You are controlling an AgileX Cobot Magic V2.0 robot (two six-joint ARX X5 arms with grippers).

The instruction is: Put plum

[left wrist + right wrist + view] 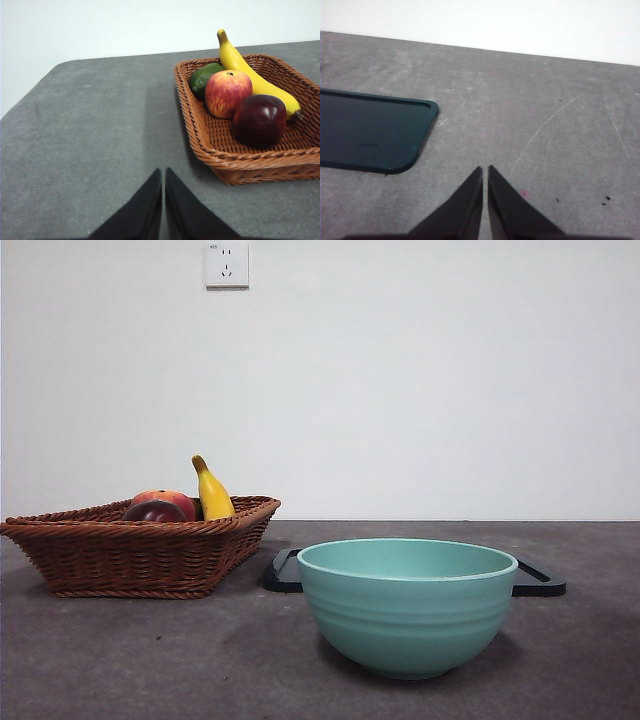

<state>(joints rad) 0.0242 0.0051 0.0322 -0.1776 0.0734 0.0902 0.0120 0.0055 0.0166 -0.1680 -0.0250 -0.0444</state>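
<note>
The plum [259,120], dark maroon and glossy, lies in a brown wicker basket [235,160] beside a red-orange peach [228,92], a yellow banana [250,75] and a green fruit [205,77]. In the front view the plum [153,512] peeks over the rim of the basket [140,550] at the left. My left gripper [163,172] is shut and empty over bare table, apart from the basket. My right gripper [485,169] is shut and empty over bare table near a dark tray [370,132].
A teal bowl [407,605] stands in the front middle of the grey table. The dark flat tray [540,580] lies behind it. A white wall with a socket [227,264] is at the back.
</note>
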